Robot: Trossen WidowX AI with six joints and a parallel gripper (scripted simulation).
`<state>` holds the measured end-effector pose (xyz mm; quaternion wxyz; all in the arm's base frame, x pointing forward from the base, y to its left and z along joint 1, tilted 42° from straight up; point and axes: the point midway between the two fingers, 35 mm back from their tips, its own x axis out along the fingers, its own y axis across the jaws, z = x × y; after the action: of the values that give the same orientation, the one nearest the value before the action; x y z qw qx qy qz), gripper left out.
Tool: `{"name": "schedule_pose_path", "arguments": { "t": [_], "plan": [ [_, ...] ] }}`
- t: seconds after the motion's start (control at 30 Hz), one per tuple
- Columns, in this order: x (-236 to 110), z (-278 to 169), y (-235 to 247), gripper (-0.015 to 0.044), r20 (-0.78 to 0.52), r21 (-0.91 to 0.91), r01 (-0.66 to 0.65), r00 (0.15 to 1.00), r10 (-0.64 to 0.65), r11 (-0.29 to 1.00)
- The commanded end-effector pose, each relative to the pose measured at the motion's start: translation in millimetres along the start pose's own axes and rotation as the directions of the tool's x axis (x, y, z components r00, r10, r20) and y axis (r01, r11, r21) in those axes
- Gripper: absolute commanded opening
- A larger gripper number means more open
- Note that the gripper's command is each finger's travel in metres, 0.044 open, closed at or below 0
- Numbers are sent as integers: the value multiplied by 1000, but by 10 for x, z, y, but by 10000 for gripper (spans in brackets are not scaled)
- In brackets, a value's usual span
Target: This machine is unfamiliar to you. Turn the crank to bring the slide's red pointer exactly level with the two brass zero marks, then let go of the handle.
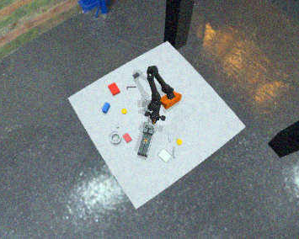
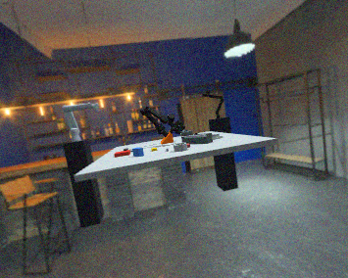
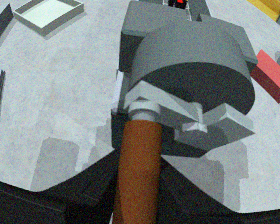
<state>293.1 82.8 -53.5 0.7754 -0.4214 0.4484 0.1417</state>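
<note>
The grey machine (image 1: 144, 148) (image 2: 198, 140) lies on the table with its drum housing (image 3: 196, 47) nearest the arm. The grey crank arm (image 3: 166, 107) runs across the drum's front face, slanting down to the right from the handle. My gripper (image 1: 154, 121) (image 3: 136, 159) is shut on the orange-brown crank handle (image 3: 140, 145), with a dark finger on each side. The slide's red pointer (image 3: 180, 3) shows only at the top edge of the wrist view. The brass marks cannot be made out there, and in the top view they are too small to compare with the pointer.
A pink-red block (image 1: 127, 138) (image 3: 271, 77) and a grey ring (image 1: 115, 137) lie on one side of the machine. A pale tray (image 1: 164, 156) (image 3: 50, 14) and a yellow disc (image 1: 179, 142) lie on the other. An orange block (image 1: 172, 100) (image 2: 168, 139) stands under the arm's base.
</note>
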Motion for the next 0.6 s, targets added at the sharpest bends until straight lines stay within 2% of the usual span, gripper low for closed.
{"name": "schedule_pose_path", "arguments": {
  "t": [0.0,0.57],
  "plan": [
    [63,-63,39,0,-10,-5,-13,1000,13,1000],
    [216,-218,-20,0,-11,-6,-12,1000,12,1000]
  ]
}}
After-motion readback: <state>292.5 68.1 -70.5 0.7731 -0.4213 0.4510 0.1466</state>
